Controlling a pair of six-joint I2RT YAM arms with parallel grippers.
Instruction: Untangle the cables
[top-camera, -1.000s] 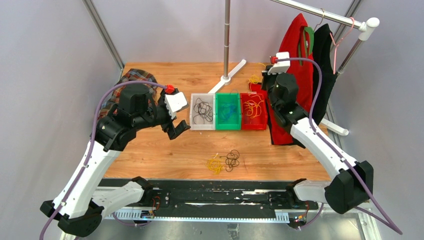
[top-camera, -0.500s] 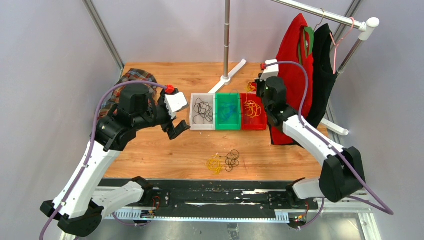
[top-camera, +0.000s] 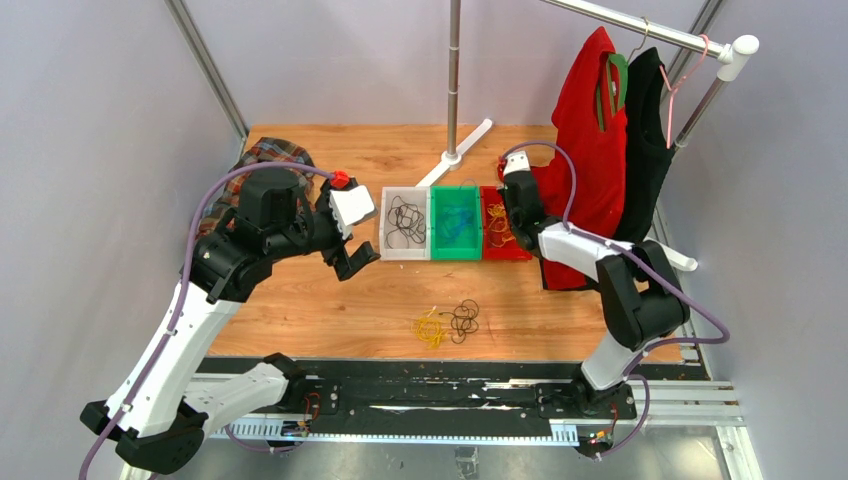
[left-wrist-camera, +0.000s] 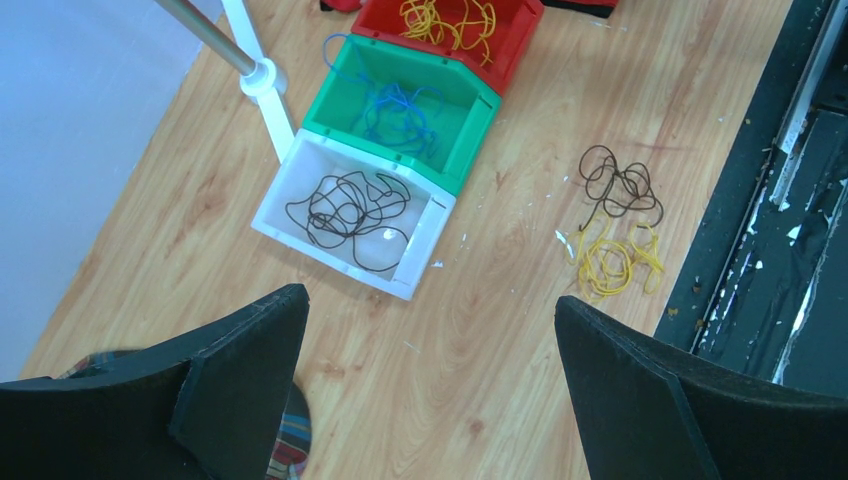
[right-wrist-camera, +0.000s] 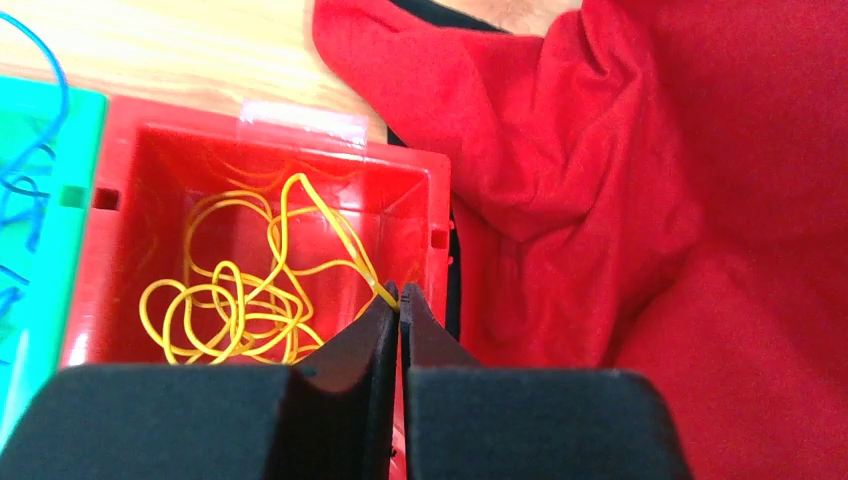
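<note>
A tangle of yellow cable and black cable lies on the table near the front; it also shows in the left wrist view. Three bins stand in a row: white with black cable, green with blue cable, red with yellow cable. My right gripper is shut on an end of that yellow cable, over the red bin's right side. My left gripper is open and empty, hanging above the table left of the white bin.
A red garment and a black garment hang from a rail at the right, close to my right arm. A metal pole on a white foot stands behind the bins. A plaid cloth lies at the back left.
My right arm has come down, lowering its end of the yellow cable towards the red bin. The left arm has not moved.
</note>
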